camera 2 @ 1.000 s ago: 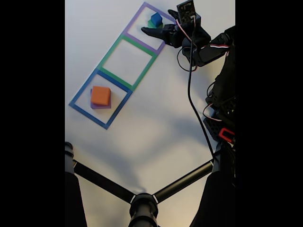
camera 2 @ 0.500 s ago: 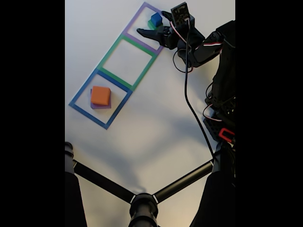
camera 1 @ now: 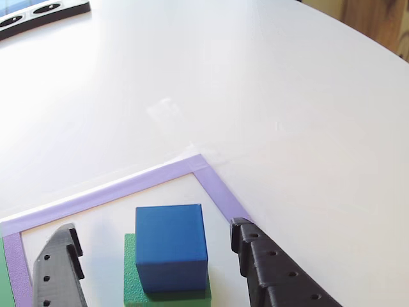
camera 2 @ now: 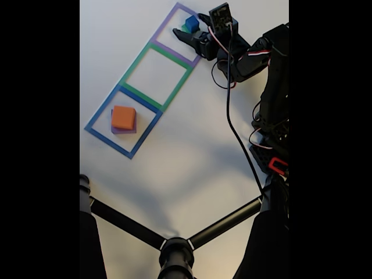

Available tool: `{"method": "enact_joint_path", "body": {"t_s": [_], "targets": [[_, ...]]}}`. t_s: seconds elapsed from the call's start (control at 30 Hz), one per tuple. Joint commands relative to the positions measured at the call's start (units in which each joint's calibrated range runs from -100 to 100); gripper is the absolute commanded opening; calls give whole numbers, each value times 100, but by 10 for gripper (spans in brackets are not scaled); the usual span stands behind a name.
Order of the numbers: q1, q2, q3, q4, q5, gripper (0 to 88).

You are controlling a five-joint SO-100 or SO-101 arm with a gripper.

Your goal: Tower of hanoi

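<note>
Blue cube (camera 1: pixel 170 246) sits on top of the green block (camera 1: pixel 137 289), both inside the purple tape square (camera 1: pixel 128 186) at the far end of the tape row in the fixed view (camera 2: pixel 190 24). Orange block (camera 2: pixel 123 117) rests on the purple block (camera 2: pixel 115 130) inside the blue tape square (camera 2: pixel 102 137) at the near end; the green tape square (camera 2: pixel 138 61) lies between the two.

Handling, as a judgement: the blocks look like matte rigid plastic, light, with flat parallel faces, not slippery and not fragile. The blue cube is the best one to take, pinched across its left and right side faces at about mid height, clear of the green block below so that only the cube lifts. It is small, so an off-centre pinch could twist it or push the stack.

The arm reaches from the right of the fixed view across the white table (camera 2: pixel 174 163), wrist bent down, gripper (camera 2: pixel 188 30) low over the purple tape square. In the other view the gripper (camera 1: pixel 153 233) has its fingers spread wide, one finger (camera 1: pixel 59 268) left of the cube and one right of it, both apart from its faces with bare gaps on each side. Nothing is held. The fingertips are about level with the cube's upper half.
</note>
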Motion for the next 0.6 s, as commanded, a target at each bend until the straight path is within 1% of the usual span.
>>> {"method": "enact_joint_path", "body": {"t_s": [0.0,0.1,0.57], "targets": [[-164,-275,40,-133,0,208],[-187,-315,103,-133,0,170],[-218,-323,112,-158,0,109]]}}
